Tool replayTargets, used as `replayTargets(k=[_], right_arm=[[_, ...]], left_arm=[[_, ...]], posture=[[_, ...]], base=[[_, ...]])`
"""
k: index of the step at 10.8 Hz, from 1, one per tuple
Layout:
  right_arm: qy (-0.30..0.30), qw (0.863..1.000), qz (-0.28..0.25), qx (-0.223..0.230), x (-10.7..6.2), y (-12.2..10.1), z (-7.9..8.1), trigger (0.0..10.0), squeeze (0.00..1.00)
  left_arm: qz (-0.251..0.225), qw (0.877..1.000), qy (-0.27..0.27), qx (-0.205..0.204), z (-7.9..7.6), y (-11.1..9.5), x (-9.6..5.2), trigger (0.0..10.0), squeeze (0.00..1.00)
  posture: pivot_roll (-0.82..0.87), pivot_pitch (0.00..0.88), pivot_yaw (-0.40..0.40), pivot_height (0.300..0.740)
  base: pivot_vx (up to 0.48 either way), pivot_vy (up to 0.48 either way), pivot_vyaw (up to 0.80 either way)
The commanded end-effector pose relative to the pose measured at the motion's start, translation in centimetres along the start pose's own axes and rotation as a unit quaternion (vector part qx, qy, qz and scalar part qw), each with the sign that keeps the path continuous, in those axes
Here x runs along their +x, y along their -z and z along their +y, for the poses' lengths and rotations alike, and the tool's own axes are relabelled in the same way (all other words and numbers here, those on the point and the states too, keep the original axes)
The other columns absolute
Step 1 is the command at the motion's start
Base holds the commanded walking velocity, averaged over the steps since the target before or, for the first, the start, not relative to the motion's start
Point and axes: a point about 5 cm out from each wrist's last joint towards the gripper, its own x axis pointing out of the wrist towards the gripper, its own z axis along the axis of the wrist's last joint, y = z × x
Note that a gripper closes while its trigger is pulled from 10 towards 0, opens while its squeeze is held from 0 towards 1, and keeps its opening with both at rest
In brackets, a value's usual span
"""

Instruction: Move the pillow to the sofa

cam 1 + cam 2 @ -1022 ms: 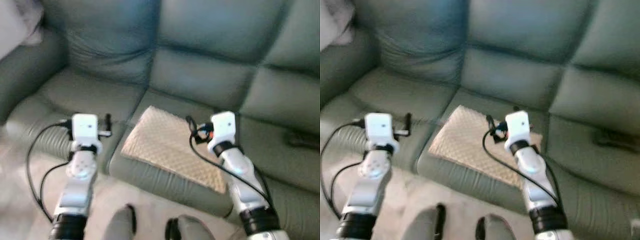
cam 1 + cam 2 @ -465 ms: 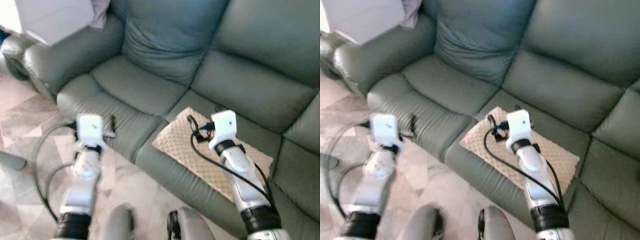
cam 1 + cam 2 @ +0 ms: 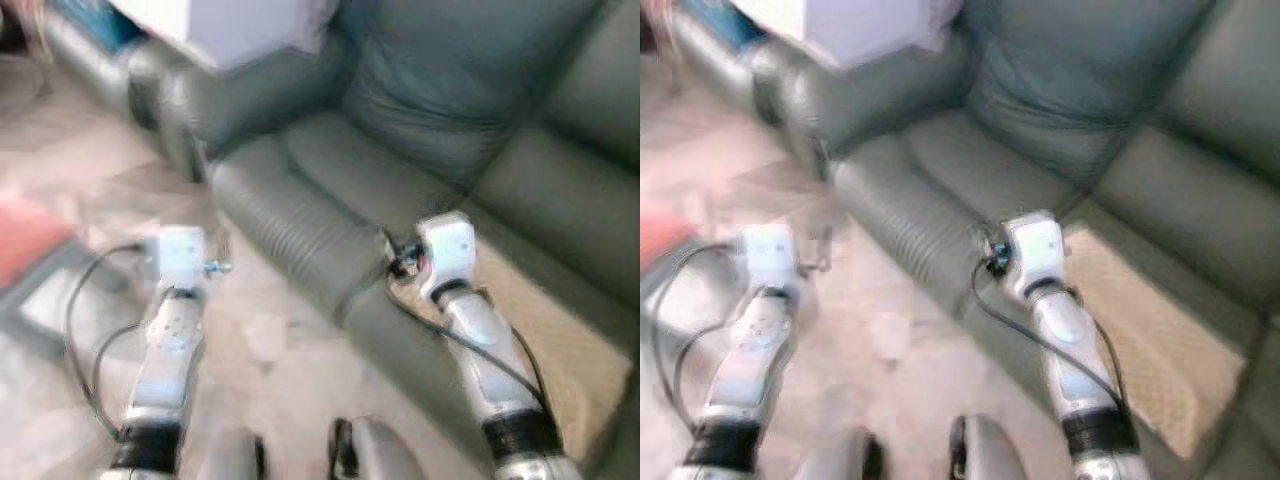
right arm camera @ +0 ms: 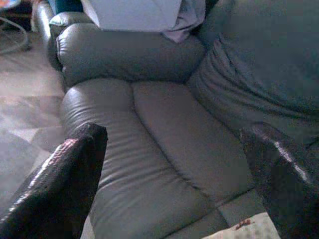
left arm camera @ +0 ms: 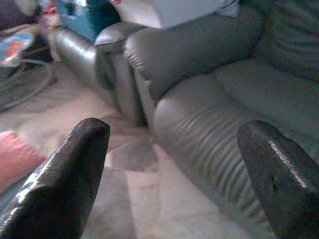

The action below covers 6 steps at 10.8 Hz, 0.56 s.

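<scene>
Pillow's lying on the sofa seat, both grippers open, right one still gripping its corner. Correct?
Not quite. The right gripper holds nothing: the right wrist view shows its fingers spread over bare sofa. The pillow does lie on the seat, and the left gripper is open too.

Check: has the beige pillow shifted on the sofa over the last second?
No. The pillow lies on the same sofa seat cushion, at its front edge; the camera swung left, which moved it in frame.
</scene>
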Motion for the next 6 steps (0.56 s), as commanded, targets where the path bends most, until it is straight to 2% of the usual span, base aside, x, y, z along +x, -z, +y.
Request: replayTargets(k=[1,3,5,6], right_arm=[[-0.005,1.000,-0.008,0.002,0.19,-0.36,0.40,10.0,0.00],[-0.004,1.000,-0.009,0.004,0.21,-0.39,0.45,10.0,0.00],[-0.004,1.000,-0.010,0.004,0.21,-0.37,0.47,10.0,0.00],[-0.005,1.000,-0.010,0.001,0.18,-0.36,0.48,10.0,0.00]], left_arm=[[0.001,1.000,-0.016,0.008,0.96,0.05,0.03,10.0,0.00],[0.001,1.000,-0.019,0.009,1.03,0.04,0.11,10.0,0.00],[0.005,1.000,-0.021,0.006,1.06,0.10,0.14,10.0,0.00],[-0.005,1.000,-0.016,0.012,0.94,-0.10,0.17,10.0,0.00]], posture=[[-0.03,0.174,-0.069,0.740],[-0.03,0.176,-0.068,0.740],[-0.03,0.178,-0.066,0.740],[-0.03,0.180,-0.065,0.740]], base=[[0.000,0.480,0.80],[0.000,0.480,0.80],[0.000,0.480,0.00],[0.000,0.480,0.76]])
